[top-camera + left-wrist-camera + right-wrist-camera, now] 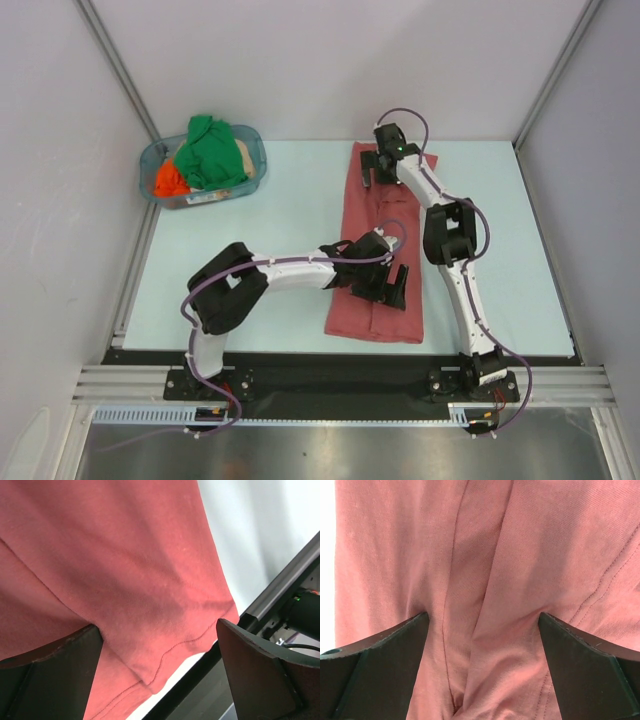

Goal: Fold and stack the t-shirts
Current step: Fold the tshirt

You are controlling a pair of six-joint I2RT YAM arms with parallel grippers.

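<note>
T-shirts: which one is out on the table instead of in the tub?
The salmon-red t-shirt, a long strip mid-table under the left gripper and right gripper. The green shirt, orange shirt and beige shirt sit bunched in the tub.

Beige shirt [244, 156] mostly hidden under green shirt [209, 150], tub label [207, 197] unreadable

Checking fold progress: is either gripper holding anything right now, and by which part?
Nothing held: left gripper and right gripper both stand open over the salmon-red cloth t-shirt.
</note>
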